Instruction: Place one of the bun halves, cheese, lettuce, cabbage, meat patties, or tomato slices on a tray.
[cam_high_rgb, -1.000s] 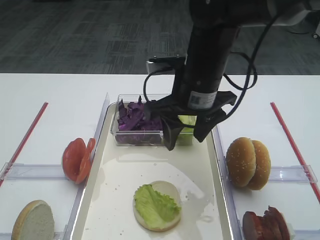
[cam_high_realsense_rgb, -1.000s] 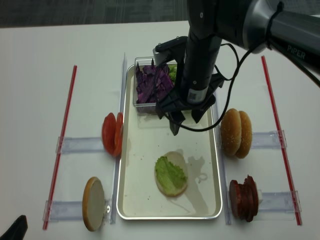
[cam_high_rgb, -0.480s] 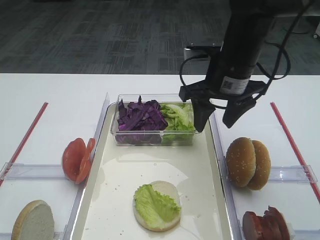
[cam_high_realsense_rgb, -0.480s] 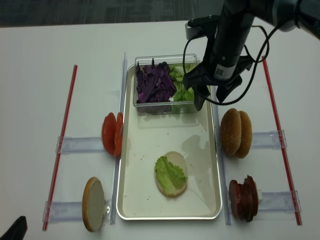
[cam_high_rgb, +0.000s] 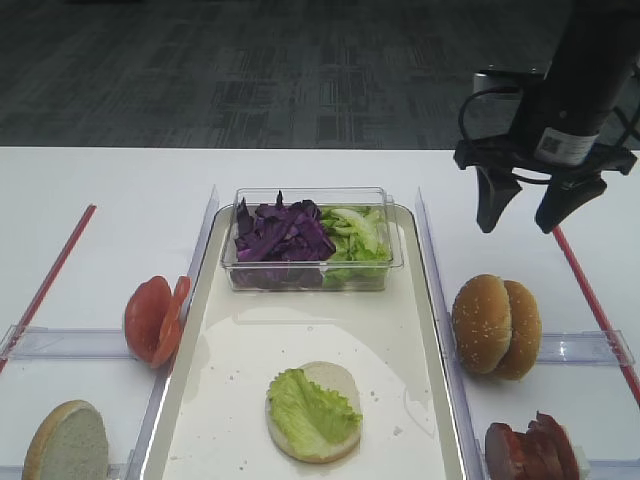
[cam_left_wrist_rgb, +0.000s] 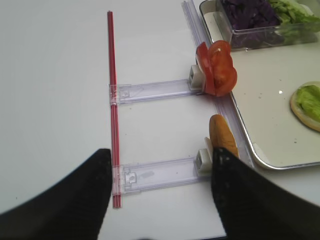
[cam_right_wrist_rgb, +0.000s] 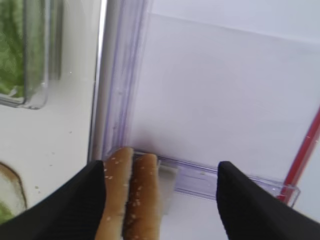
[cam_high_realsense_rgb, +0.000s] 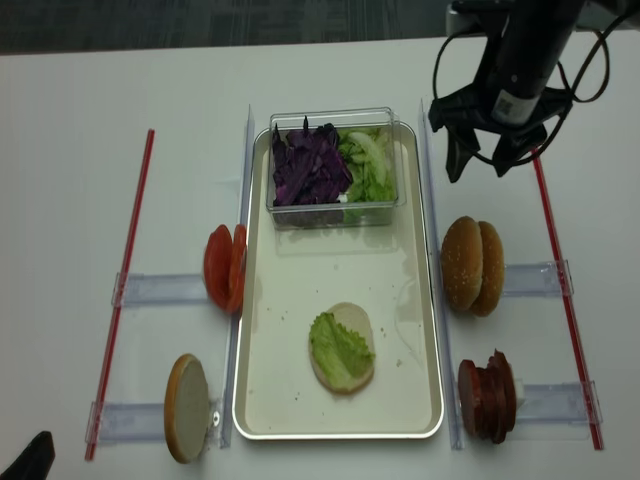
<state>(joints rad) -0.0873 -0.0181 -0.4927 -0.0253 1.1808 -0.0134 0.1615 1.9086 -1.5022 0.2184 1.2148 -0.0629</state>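
Observation:
On the cream tray (cam_high_rgb: 300, 320) lies one bun half (cam_high_rgb: 335, 380) with a lettuce leaf (cam_high_rgb: 305, 405) on top. My right gripper (cam_high_rgb: 518, 225) hangs open and empty above the table, right of the tray's far corner and behind two upright bun halves (cam_high_rgb: 495, 325). The right wrist view has those bun halves (cam_right_wrist_rgb: 127, 200) just inside the left finger (cam_right_wrist_rgb: 75, 210). Tomato slices (cam_high_rgb: 152, 318) and another bun half (cam_high_rgb: 68, 443) stand left of the tray, meat patties (cam_high_rgb: 530, 450) at the near right. My left gripper (cam_left_wrist_rgb: 160, 155) is open over a holder rail. Cheese is out of view.
A clear tub (cam_high_rgb: 395, 262) at the tray's far end holds purple cabbage (cam_high_rgb: 275, 232) and more lettuce (cam_high_rgb: 355, 235). Red strips (cam_high_rgb: 50, 275) (cam_high_rgb: 590, 290) run along both sides. Clear plastic rails (cam_high_rgb: 590, 347) hold the upright food beside the tray.
My right gripper has swung from above the tub at the tray's far end to the right, past the tray's edge. It stayed open and empty. Nothing else moved.

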